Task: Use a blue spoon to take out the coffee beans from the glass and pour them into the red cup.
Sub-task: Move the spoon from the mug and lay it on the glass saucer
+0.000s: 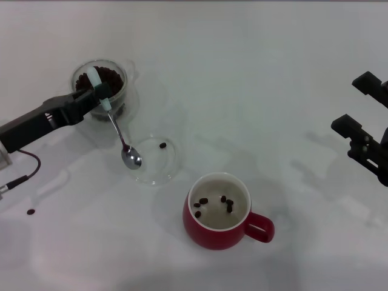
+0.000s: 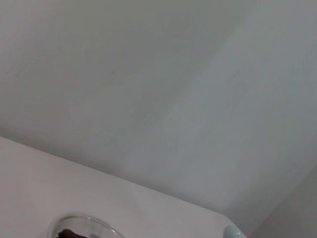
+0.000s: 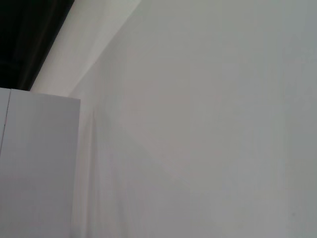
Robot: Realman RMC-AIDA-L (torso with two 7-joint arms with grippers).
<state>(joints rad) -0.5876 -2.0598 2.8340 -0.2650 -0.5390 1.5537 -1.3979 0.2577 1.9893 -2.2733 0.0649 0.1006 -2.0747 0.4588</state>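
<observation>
On the white table (image 1: 242,73), one stray bean (image 1: 30,211) lies far left. The left gripper (image 1: 97,92) is clamped on the pale handle of the single blue spoon (image 1: 115,130), over the clear glass (image 1: 102,85) holding dark coffee beans (image 1: 112,77). The spoon's shiny bowl sits over a flat clear saucer (image 1: 159,165) with one bean. The glossy red cup (image 1: 221,212) holds about five. The right gripper (image 1: 367,145) is parked far right, fingers apart.
</observation>
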